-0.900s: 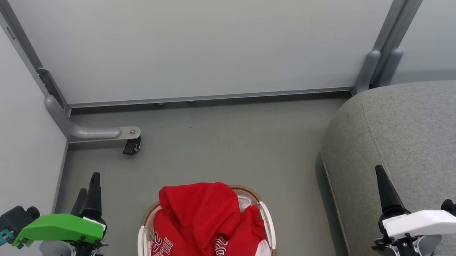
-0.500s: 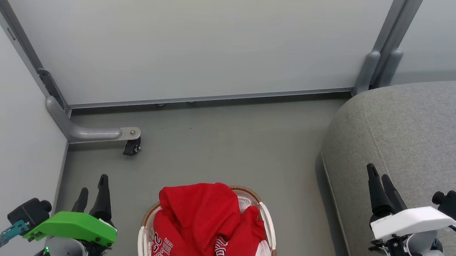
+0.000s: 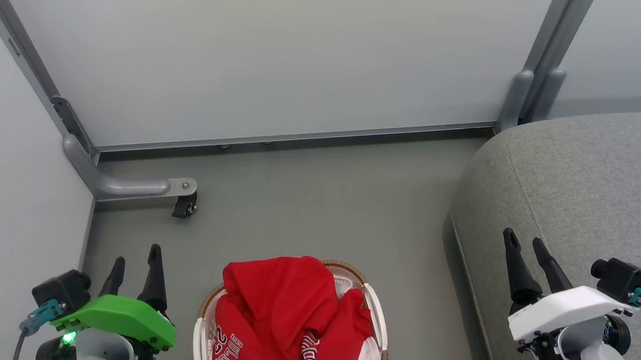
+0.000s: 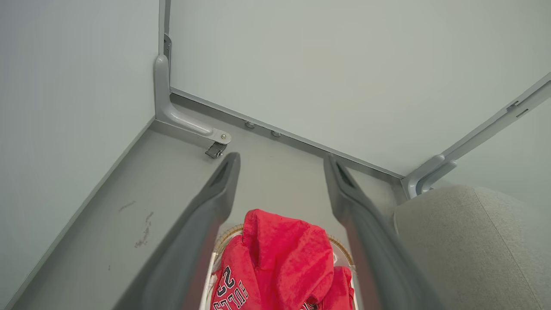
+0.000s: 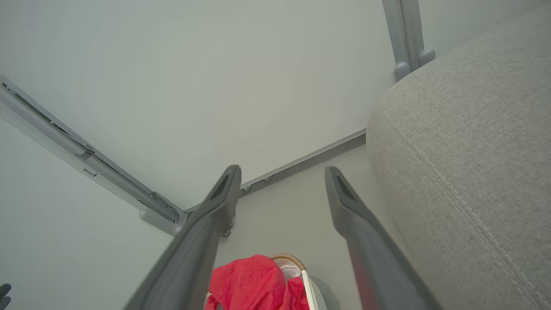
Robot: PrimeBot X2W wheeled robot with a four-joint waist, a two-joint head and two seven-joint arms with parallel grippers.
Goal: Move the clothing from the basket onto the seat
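**Claws opened, first grasp judged imminent**

The seat (image 3: pixel 587 179) was seen bare; in the basket (image 3: pixel 374 306) the clothing (image 3: pixel 279 305) was left heaped. The left claw (image 3: pixel 137 253) and right claw (image 3: pixel 523 237) had been spread apart and drawn inward, empty.

A smooth grey floor (image 3: pixel 319 202) lies below a pale back panel (image 3: pixel 278 55). A grey metal rail (image 3: pixel 301 137) runs along the panel's lower edge, and two small round studs (image 4: pixel 249 125) sit under that rail. A pale side panel (image 3: pixel 13 194) meets the back panel at the left corner. From that corner a curved grey bracket (image 3: pixel 125 186) reaches out over the floor and ends in a flat bolted plate, with a small black caster (image 3: pixel 184 208) beneath it. At the rail's right end two rounded grey posts (image 3: pixel 531 95) rise side by side. Faint dark scuff marks (image 4: pixel 145 230) show on the floor near the side panel.
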